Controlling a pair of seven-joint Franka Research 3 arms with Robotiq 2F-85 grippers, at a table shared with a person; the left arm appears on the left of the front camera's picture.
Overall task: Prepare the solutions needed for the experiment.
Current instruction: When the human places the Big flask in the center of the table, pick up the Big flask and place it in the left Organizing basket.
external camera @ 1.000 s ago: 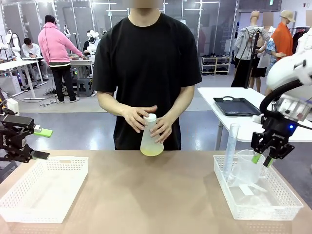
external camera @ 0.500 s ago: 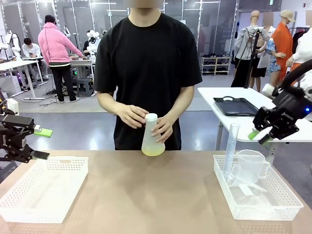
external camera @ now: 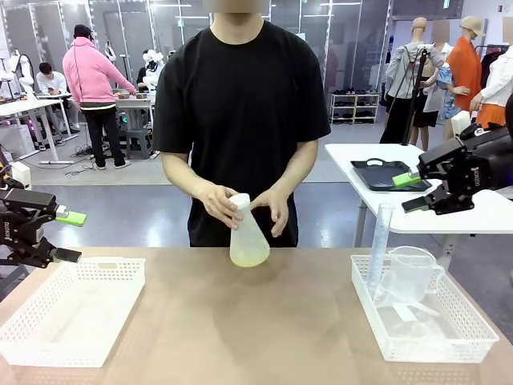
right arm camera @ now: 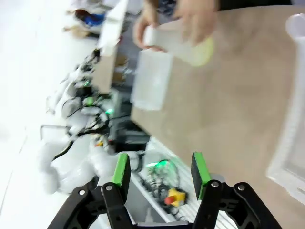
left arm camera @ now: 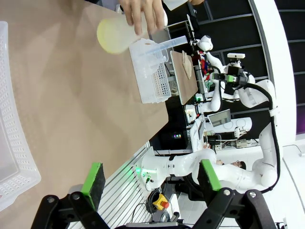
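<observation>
Left claw [external camera: 70, 236] open, empty, hovering off the worktop [external camera: 264, 321] edge, white basket [external camera: 72, 313] just below and inward of it. Right claw [external camera: 409, 193] open, nothing between its fingers, raised high and turned sideways. Below it sits a second basket [external camera: 417, 345] holding a plastic beaker [external camera: 409, 273] and an upright graduated cylinder [external camera: 379, 241]. Frosted conical flask [external camera: 248, 237] is between the claws, well apart from both and tilted, held by the person's hands [external camera: 216, 200]. The yellow solution [external camera: 249, 257] is a shallow layer at its base.
</observation>
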